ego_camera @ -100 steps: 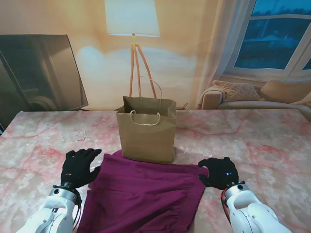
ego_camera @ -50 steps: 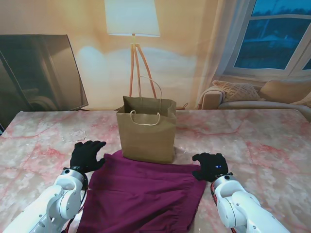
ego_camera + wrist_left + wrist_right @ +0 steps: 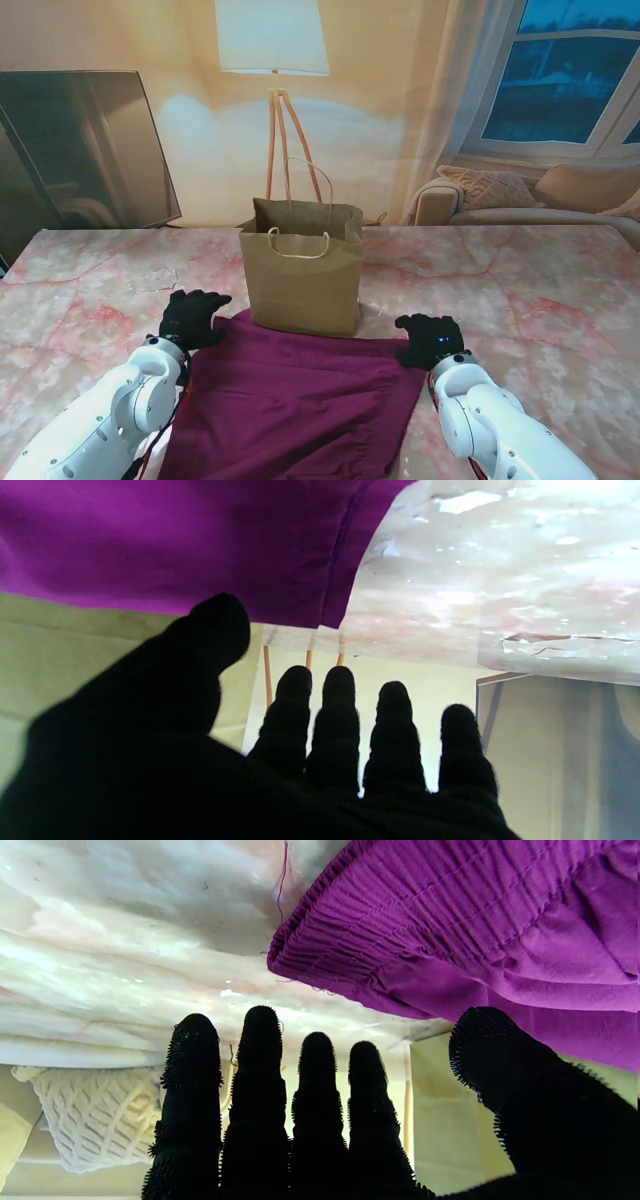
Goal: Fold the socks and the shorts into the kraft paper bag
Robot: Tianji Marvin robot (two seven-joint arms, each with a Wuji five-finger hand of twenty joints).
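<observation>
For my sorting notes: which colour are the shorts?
Purple, magenta-like; the shorts show best in the stand view.

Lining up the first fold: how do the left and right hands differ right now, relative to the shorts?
The left hand sits at the plain hemmed corner of the shorts; the right hand is at the gathered elastic corner. The left hand reaches farther from me, beside the kraft paper bag; the right hand sits nearer. Both are open, fingers spread, holding nothing.
</observation>
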